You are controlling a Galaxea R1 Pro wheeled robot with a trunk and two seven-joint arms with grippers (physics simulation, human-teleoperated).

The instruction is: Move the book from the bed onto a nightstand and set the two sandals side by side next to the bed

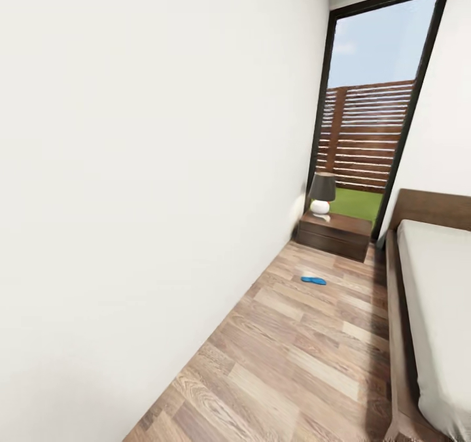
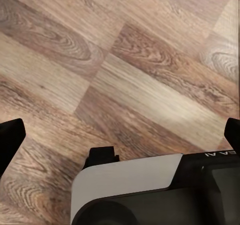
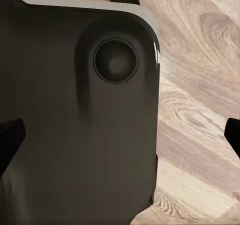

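Lying near the nightstand (image 1: 333, 233), a sandal (image 1: 313, 280); both grippers' fingers (image 2: 10, 140) spread, empty.

One bright blue sandal (image 1: 313, 280) lies flat on the wood floor, well short of the far nightstand (image 1: 333, 234), dark brown, carrying its black-shaded, white-based lamp. At right runs the bed (image 1: 437, 298), pale mattress on dark wooden frame.
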